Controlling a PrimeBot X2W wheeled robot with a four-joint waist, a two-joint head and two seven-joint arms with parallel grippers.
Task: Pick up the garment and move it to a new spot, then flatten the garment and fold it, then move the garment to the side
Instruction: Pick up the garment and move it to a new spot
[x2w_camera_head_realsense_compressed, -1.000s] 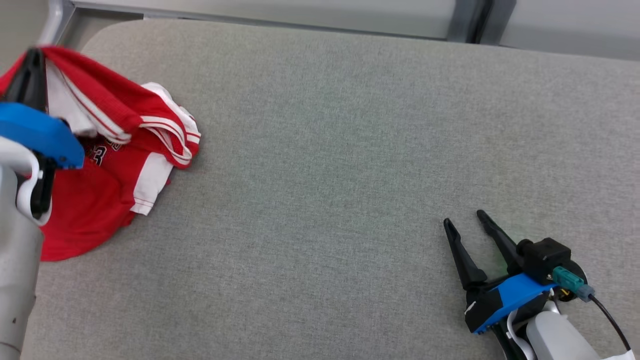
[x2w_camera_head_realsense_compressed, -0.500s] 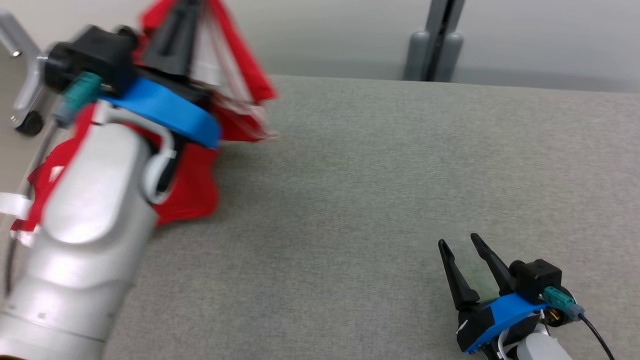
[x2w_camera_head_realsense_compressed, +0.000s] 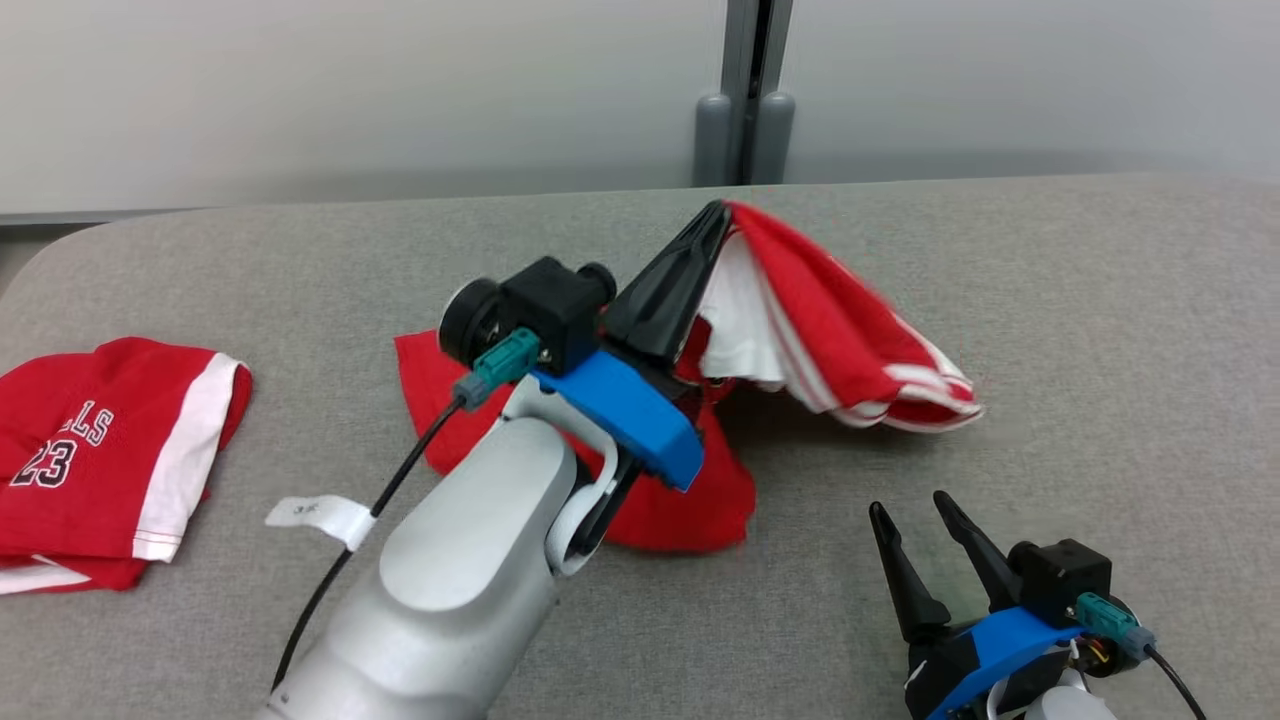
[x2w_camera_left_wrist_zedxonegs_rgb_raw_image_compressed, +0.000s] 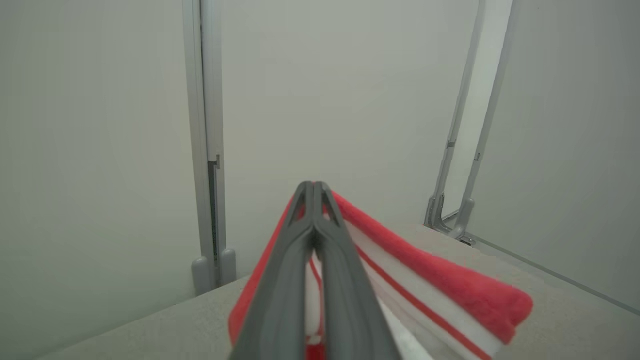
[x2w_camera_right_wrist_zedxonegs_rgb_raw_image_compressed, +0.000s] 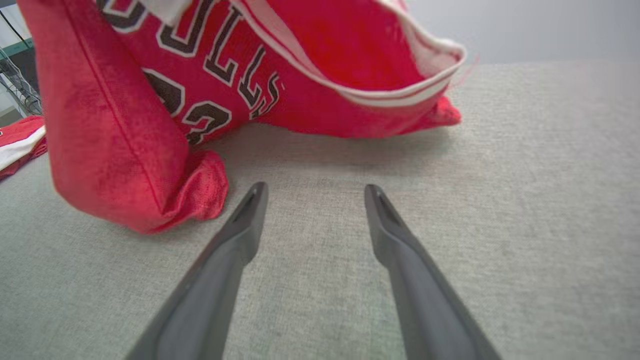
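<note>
above grey table (x2w_camera_head_realsense_compressed: 1100, 300), left end effector (x2w_camera_head_realsense_compressed: 715, 215) grips garment (x2w_camera_head_realsense_compressed: 830, 340).

Left gripper (x2w_camera_head_realsense_compressed: 716, 210) raised, tilted forward, clamped tight; right gripper (x2w_camera_head_realsense_compressed: 908, 505) low, pointing forward, splayed apart.

I see bare table (x2w_camera_head_realsense_compressed: 1100, 330) right of the hanging garment (x2w_camera_head_realsense_compressed: 830, 330) and ahead of my right gripper (x2w_camera_head_realsense_compressed: 908, 505) — a jersey (x2w_camera_head_realsense_compressed: 100, 450) takes up the far left.
</note>
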